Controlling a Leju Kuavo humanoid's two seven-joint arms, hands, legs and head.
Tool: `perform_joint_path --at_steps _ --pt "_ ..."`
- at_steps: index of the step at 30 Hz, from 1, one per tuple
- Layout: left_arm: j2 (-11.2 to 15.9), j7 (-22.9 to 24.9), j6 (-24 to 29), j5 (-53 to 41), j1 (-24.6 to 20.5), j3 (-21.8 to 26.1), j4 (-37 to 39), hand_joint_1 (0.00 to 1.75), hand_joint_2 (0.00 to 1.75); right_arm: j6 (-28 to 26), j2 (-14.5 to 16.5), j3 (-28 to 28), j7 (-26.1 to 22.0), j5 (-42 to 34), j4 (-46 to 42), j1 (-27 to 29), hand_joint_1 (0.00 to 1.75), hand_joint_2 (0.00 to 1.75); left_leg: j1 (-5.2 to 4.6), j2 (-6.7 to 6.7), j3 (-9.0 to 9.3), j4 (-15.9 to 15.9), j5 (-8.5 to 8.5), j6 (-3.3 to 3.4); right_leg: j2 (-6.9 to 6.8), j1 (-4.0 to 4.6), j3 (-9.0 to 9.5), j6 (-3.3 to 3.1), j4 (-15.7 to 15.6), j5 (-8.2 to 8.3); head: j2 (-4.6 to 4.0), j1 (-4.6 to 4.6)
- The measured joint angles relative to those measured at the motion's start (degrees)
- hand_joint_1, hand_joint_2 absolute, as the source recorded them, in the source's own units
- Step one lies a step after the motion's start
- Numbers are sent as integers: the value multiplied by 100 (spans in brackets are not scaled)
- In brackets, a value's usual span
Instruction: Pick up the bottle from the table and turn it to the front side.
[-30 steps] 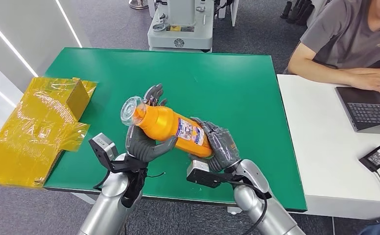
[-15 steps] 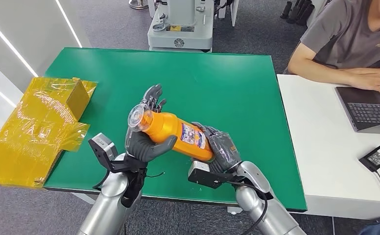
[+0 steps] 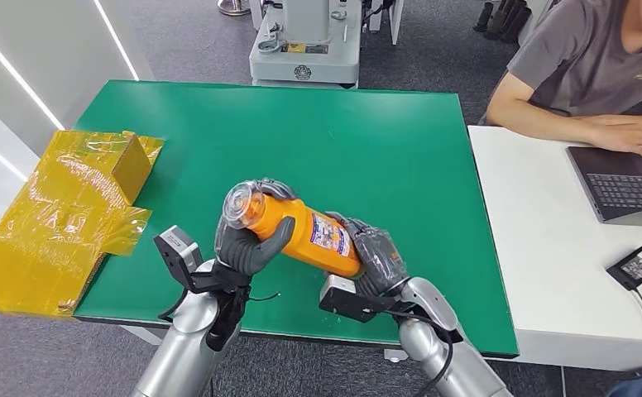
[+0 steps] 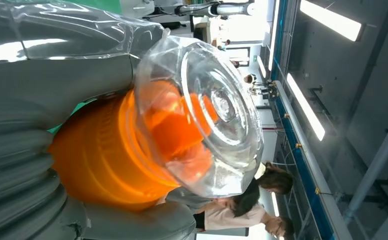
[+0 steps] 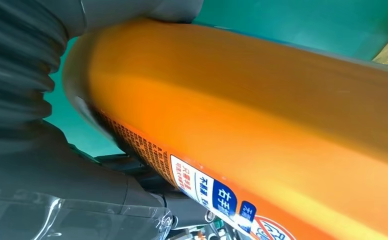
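Note:
An orange bottle [image 3: 301, 231] with a clear cap [image 3: 244, 203] and a white and blue label lies tilted above the green table [image 3: 367, 141], cap end up and toward my left. My left hand [image 3: 247, 240] grips its neck end, thumb across the front and fingers curled over the top. My right hand [image 3: 376, 256] holds its base end from below. The left wrist view looks straight at the clear cap [image 4: 217, 112] over the orange neck [image 4: 107, 160]. Close up in the right wrist view are the bottle's orange body [image 5: 262, 115] and its label edge [image 5: 207, 190].
A yellow taped cardboard box [image 3: 61, 207] sits at the table's left edge. To the right, a person [image 3: 591, 66] works at a laptop [image 3: 624, 182] on a white table [image 3: 549, 265], beside a black power adapter [image 3: 640, 265]. A grey machine base [image 3: 305, 41] stands beyond the far edge.
My left hand's fingers, spread behind the bottle before, have closed over its neck. The bottle has barely moved.

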Motion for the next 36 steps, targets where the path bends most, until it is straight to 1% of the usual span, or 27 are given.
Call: perform_joint_path --at_steps 6,7,9,10,11,13,17,21,28,32,36 --pt "-42 0 11 14 0 0 2 175 175 -50 0 -21 96 84 -105 90 175 175 0 0 0 0 0 0 0 0 0 0 0 0 0 1" --pt "-46 0 13 17 0 -1 2 175 175 -84 1 -21 145 143 -123 98 168 175 0 0 0 0 0 0 0 0 0 0 0 0 0 1" --pt "-54 0 15 20 0 -1 2 175 175 -151 2 -21 240 251 -152 107 99 175 0 0 0 0 0 0 0 0 0 0 0 0 0 0" --pt "-57 0 17 21 0 -2 2 175 175 -180 3 -21 283 285 -166 112 56 175 0 0 0 0 0 0 0 0 0 0 0 0 0 1" --pt "-60 0 21 21 1 -2 2 175 175 -206 5 -21 328 302 -178 116 19 175 0 0 0 0 0 0 0 0 0 0 0 0 0 1" --pt "-66 1 41 15 0 -2 2 175 175 -258 17 -21 413 313 -203 133 0 175 0 0 0 0 0 0 0 0 1 0 0 0 0 1" --pt "-46 9 102 -7 2 -2 2 175 175 -299 53 -68 480 83 -300 194 0 175 0 -1 -2 0 0 0 -1 0 1 0 1 0 0 0" --pt "-34 10 169 -3 10 -2 2 175 175 -349 119 -135 396 -306 -499 251 0 0 0 -1 -2 0 0 0 -1 0 1 0 1 0 0 1" --pt "-32 21 303 -1 99 -2 -6 175 175 -570 247 -229 -15 -1242 -1290 624 0 0 0 -1 -3 -1 -1 -1 -2 0 0 0 0 -2 0 0" --pt "-31 22 386 20 126 -1 -9 175 175 -587 279 -228 -411 -1944 -1818 851 0 0 0 -1 -4 -1 -2 -2 -3 0 0 0 0 -2 0 1" --pt "-28 22 445 53 144 0 -59 175 175 -519 296 -223 -844 -2836 -2389 1038 0 0 0 -1 -4 -1 -1 -2 -3 0 1 0 0 -2 0 1"
